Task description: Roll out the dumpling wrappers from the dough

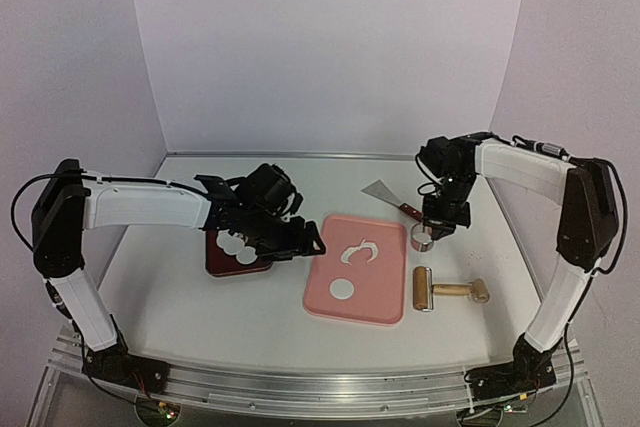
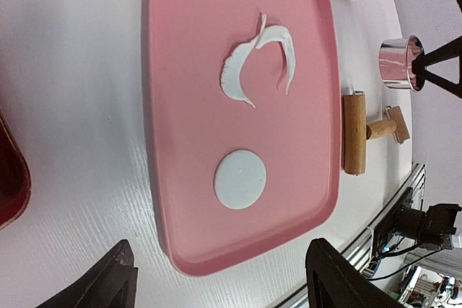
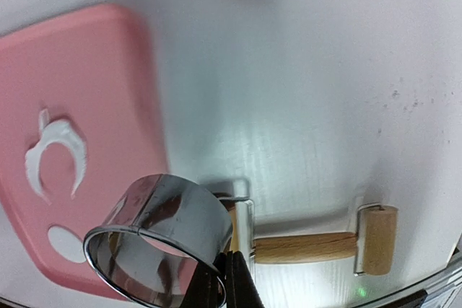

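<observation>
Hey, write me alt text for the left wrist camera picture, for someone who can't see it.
A pink board holds a ragged curved scrap of dough and, below it, one neat round dumpling wrapper. Beside the board are a wooden roller and a metal ring cutter; the left gripper frames the bottom edge with open jaws.

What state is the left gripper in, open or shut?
Open. The left gripper has its two fingers far apart, nothing clamped between them; the pink board lies below.
</observation>
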Motion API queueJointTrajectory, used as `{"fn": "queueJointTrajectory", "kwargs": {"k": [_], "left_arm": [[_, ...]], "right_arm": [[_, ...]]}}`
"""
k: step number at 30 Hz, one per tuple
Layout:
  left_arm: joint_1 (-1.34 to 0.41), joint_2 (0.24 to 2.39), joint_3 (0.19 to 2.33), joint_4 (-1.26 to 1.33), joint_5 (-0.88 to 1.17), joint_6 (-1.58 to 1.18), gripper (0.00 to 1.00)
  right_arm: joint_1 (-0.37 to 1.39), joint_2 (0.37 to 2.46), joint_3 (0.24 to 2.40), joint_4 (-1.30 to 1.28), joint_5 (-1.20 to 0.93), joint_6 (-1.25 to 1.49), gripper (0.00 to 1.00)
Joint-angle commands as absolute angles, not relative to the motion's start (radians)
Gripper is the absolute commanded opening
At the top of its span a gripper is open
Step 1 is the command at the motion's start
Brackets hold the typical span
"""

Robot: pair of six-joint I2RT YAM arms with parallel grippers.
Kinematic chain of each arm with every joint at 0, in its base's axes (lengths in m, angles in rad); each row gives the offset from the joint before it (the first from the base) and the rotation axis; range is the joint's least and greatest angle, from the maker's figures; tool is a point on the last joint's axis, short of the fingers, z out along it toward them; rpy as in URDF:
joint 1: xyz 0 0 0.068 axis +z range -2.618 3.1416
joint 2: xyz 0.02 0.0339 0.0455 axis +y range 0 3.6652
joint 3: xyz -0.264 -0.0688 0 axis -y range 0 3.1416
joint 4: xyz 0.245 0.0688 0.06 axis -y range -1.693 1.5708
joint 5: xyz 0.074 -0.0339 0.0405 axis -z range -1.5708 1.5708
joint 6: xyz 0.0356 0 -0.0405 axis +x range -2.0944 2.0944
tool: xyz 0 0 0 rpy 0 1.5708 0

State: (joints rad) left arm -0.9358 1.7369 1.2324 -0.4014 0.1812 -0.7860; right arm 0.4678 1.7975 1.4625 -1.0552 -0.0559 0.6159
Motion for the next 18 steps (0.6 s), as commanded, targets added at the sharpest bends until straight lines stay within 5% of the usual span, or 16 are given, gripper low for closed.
{"fn": "queueJointTrajectory", "kwargs": {"k": [1,18], "left_arm": [[-0.909,1.746,1.279,-0.400,0.190,-0.782,0.77],[-0.876,1.769,1.326,-0.435,0.163,-0.738,0.76]], "right_arm": [[0.346,1.773,1.369,-1.012,-0.098,0.540,0.00],[0.248,1.918,1.298,-0.849,-0.060,0.516,0.05]]}}
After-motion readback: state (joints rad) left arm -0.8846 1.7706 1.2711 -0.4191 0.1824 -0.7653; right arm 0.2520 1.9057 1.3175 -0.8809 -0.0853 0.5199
